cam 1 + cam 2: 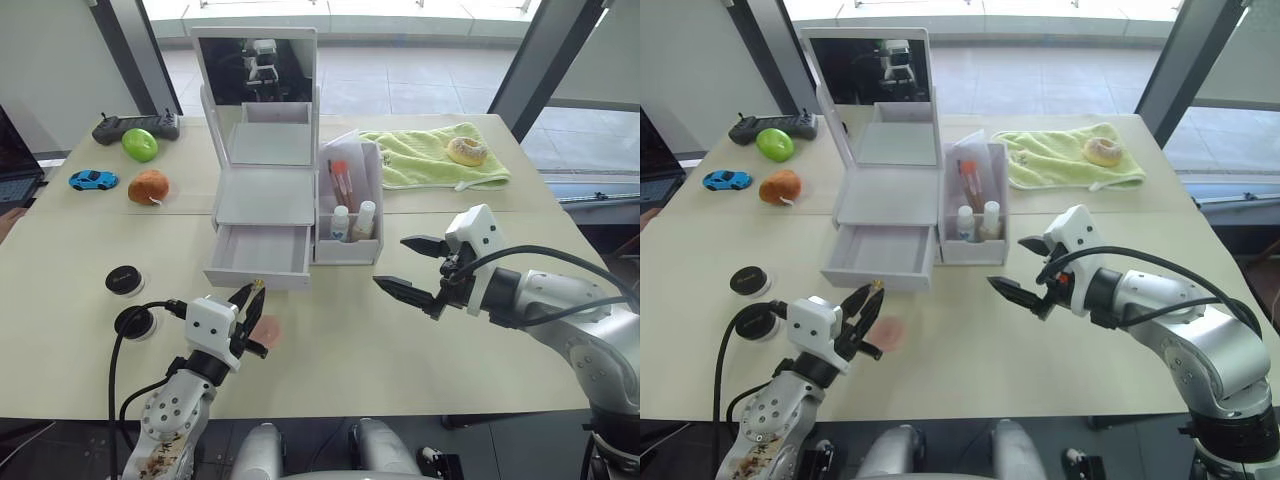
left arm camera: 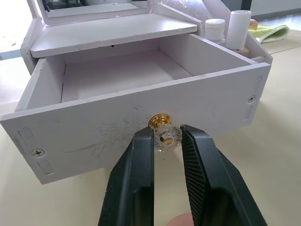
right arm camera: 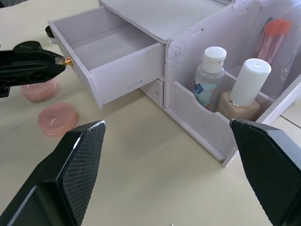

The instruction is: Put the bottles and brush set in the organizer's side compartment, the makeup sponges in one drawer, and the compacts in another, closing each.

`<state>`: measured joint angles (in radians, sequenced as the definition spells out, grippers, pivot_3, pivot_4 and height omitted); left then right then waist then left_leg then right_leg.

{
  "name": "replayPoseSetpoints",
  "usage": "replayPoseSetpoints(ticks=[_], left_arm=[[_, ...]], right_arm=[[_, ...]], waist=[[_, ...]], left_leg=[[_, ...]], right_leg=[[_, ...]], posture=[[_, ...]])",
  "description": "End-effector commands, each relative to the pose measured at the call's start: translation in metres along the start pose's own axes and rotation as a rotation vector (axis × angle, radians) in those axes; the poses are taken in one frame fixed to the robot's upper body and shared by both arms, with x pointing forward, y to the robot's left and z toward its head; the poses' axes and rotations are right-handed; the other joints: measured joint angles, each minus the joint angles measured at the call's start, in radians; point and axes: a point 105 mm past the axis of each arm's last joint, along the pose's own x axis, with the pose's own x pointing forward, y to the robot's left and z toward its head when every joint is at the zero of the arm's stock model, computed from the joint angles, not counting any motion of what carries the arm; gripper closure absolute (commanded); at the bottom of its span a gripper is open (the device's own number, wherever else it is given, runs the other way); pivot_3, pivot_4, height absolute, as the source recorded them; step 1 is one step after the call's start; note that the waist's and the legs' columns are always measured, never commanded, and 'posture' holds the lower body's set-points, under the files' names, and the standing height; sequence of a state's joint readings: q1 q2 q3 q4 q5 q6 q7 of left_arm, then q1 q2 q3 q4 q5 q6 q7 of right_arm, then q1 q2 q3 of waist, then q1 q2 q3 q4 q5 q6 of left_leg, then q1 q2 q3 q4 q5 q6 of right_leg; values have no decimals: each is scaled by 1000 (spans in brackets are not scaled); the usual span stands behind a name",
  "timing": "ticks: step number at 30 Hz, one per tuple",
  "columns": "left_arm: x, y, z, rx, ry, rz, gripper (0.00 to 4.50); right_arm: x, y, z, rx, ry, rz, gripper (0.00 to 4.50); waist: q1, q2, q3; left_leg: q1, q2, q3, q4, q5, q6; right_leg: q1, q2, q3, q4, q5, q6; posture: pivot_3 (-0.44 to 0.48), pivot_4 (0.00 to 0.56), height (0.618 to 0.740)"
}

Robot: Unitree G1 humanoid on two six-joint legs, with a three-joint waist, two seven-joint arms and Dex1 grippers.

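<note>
Drawer (image 2: pixel 141 94) stands pulled out and empty at the foot of the organizer (image 1: pixel 262 190), because the left gripper (image 2: pixel 164 141) has its two fingers pinched on the small gold-and-glass knob (image 2: pixel 164 135) at its front. Two pink makeup sponges (image 3: pixel 57 118) lie on the table just beside that hand, probably next to go in. The bottles (image 3: pixel 209 77) and brush set (image 3: pixel 273 35) already sit in the side compartment. The right gripper (image 1: pixel 422 268) hovers beside it, spread wide and holding nothing. Two black compacts (image 1: pixel 125 280) wait at the table's left edge.
</note>
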<state>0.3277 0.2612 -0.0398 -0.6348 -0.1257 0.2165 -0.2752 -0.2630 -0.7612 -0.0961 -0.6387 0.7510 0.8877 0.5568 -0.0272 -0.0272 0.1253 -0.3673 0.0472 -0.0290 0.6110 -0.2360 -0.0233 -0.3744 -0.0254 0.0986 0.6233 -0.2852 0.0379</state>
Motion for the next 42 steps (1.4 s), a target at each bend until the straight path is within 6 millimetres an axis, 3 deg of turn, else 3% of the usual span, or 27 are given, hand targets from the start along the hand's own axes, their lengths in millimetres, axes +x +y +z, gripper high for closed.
replayPoseSetpoints(ticks=[1, 6, 11, 12, 15, 17, 20, 23, 27, 30, 33, 36, 42], left_arm=[[1, -6, 11, -22, -39, -41, 3225], [-5, 2, 15, -31, -34, -51, 1764], [-22, 27, 26, -15, -11, -63, 198], [-28, 32, 28, -11, 0, -85, 61], [-48, 54, 26, -45, 82, -166, 61], [-60, 85, 24, -66, 140, -159, 61], [-78, 153, 17, -18, 229, -59, 61], [-108, 232, 4, 38, 349, 96, 61], [-140, 293, -4, 67, 442, 261, 61], [-158, 318, -7, 82, 498, 367, 61], [-162, 325, -9, 89, 518, 397, 61], [-157, 322, -14, 75, 517, 368, 61], [-148, 313, -23, 55, 505, 305, 61]], right_arm=[[-2, 1, 11, -38, -35, -6, 0], [-6, 1, 11, -30, -38, -10, 0], [-13, 1, 6, -6, -28, -20, 0], [-17, 1, 5, 3, -26, -28, 0], [-36, -2, -6, 62, -8, -85, 0], [-52, -4, -15, 89, 17, -136, 0], [-79, -9, -23, 128, 22, -219, 0], [-122, -16, -39, 196, 22, -354, 0], [-165, -20, -57, 233, 55, -460, 0], [-194, -26, -67, 243, 62, -530, 0], [-207, -28, -69, 232, 78, -557, 0], [-201, -27, -63, 211, 69, -545, 0], [-186, -27, -57, 202, 42, -536, 0]], waist=[[0, 0, 0], [-3, 0, 0], [-6, 0, 1], [-7, 0, 1], [-6, -1, 1], [0, -1, 1], [-2, 0, 1], [0, -3, 1], [-7, -5, 4], [-14, -9, 5], [-13, -11, 5], [-11, -11, 5], [-11, -11, 4]], left_leg=[[0, 0, 0, 0, 0, 0], [0, 0, 0, 0, 0, 0], [0, 1, 0, 0, 0, 0], [0, 1, 0, 0, 0, 0], [0, 1, 0, 0, 0, 0], [0, 1, 0, 0, 0, 0], [0, 1, 1, 0, 0, 0], [2, 1, 0, -1, 0, 0], [7, 2, 4, -6, -1, -1], [8, 3, 5, -7, -1, -1], [10, 4, 6, -10, -1, -2], [13, 4, 11, -18, -2, -2], [13, 4, 15, -19, -1, -2]], right_leg=[[0, 0, 0, 0, 0, 0], [-1, 0, 0, 0, 0, 0], [-2, 0, 0, 0, 0, 0], [-2, 0, 0, 0, 0, 0], [-4, 0, 0, 1, 0, 0], [-7, 0, -1, 1, 0, -1], [-11, 0, -1, 2, -4, -7], [-13, 1, -2, 2, -5, -9], [-13, -2, -2, 1, -7, -11], [-13, -3, -3, 0, -7, -11], [-13, -7, -4, 0, -7, -11], [-12, -17, -8, 3, -7, -11], [-12, -17, -11, 4, -5, -8]], posture=[[0, 150, 740], [0, 150, 740], [0, 150, 740], [0, 150, 740], [0, 150, 740], [0, 150, 740], [0, 150, 740], [0, 150, 740], [0, 150, 740], [0, 150, 740], [0, 150, 740], [0, 150, 740], [0, 150, 740]])
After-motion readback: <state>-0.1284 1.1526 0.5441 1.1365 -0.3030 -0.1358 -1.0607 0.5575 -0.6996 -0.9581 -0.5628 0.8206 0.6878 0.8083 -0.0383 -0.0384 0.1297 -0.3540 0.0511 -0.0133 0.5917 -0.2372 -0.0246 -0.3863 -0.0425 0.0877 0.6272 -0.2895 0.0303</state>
